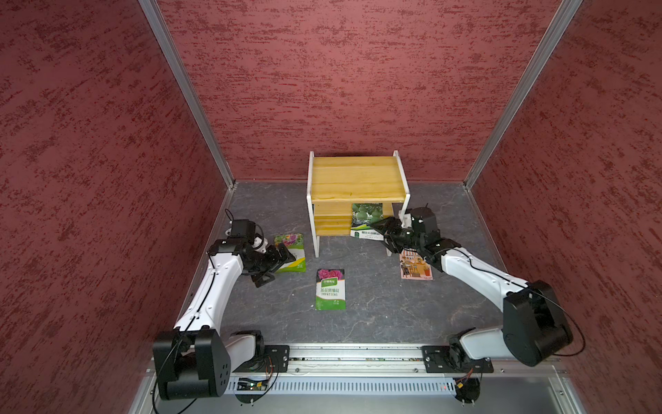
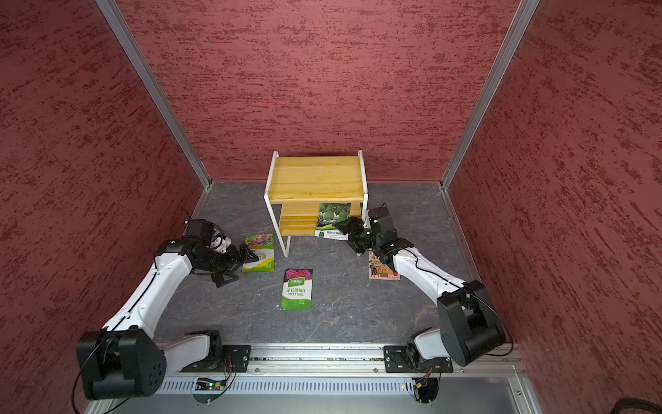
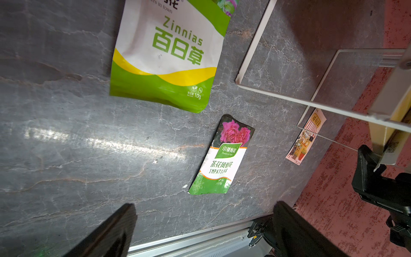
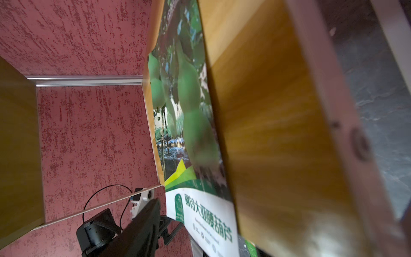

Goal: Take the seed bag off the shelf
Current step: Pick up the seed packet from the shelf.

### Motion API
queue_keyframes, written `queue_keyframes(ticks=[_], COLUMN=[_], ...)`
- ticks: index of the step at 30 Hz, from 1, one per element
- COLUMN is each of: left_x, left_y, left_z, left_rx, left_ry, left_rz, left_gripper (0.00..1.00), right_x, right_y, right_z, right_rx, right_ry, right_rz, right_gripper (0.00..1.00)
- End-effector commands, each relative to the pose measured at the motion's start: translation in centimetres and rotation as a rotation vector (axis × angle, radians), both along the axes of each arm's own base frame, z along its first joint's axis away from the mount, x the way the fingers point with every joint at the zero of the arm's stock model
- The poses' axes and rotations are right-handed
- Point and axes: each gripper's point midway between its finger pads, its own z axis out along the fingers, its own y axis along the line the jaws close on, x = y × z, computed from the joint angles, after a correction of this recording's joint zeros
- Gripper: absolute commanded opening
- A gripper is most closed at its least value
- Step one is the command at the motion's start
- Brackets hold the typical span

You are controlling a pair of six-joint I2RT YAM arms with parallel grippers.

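The shelf (image 1: 354, 179) (image 2: 317, 179) stands at the back of the grey table. A seed bag (image 1: 366, 219) (image 2: 333, 219) printed with green gourds leans on its lower board, its white bottom edge sticking out over the front. My right gripper (image 1: 376, 227) (image 2: 341, 226) is at the bag's lower right corner. In the right wrist view the bag (image 4: 189, 111) lies against the wooden board (image 4: 278, 133). One black finger (image 4: 146, 222) stands a little apart from the bag and the other is hidden. My left gripper (image 1: 277, 269) (image 3: 204, 209) hangs open and empty.
A green Zinnias bag (image 1: 291, 252) (image 3: 164, 55) lies under the left gripper. An Impatiens bag (image 1: 330, 289) (image 3: 224, 155) lies in the middle of the table. A picture card (image 1: 415, 267) (image 3: 305, 138) lies under the right arm. Red walls enclose three sides.
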Motion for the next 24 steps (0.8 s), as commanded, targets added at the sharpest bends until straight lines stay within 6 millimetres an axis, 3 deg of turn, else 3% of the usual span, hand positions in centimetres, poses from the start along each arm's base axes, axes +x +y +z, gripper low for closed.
queue_keyframes(ticks=[1, 7, 13, 16, 21, 24], left_x=[0.1, 0.0, -0.2, -0.2, -0.2, -0.2], left_y=[0.0, 0.0, 0.0, 0.0, -0.1, -0.1], left_z=[0.1, -0.1, -0.2, -0.2, -0.2, -0.1], left_rx=[0.007, 0.004, 0.001, 0.002, 0.002, 0.001], left_ry=[-0.003, -0.001, -0.001, 0.0, 0.0, 0.0], left_rz=[-0.008, -0.006, -0.004, -0.005, -0.005, -0.005], left_gripper=[1.0, 1.0, 1.0, 1.0, 1.0, 1.0], right_x=[1.5, 1.0, -0.3, -0.7, -0.7, -0.5], right_y=[1.0, 1.0, 1.3, 1.3, 1.2, 1.4], right_z=[4.8, 5.6, 6.2, 6.5, 6.7, 6.5], right_rx=[0.066, 0.088, 0.097, 0.098, 0.102, 0.107], right_ry=[-0.156, -0.157, -0.139, -0.145, -0.149, -0.149], right_rz=[0.013, 0.013, 0.027, 0.023, 0.017, 0.014], right_gripper=[0.63, 0.61, 0.75, 0.75, 0.72, 0.63])
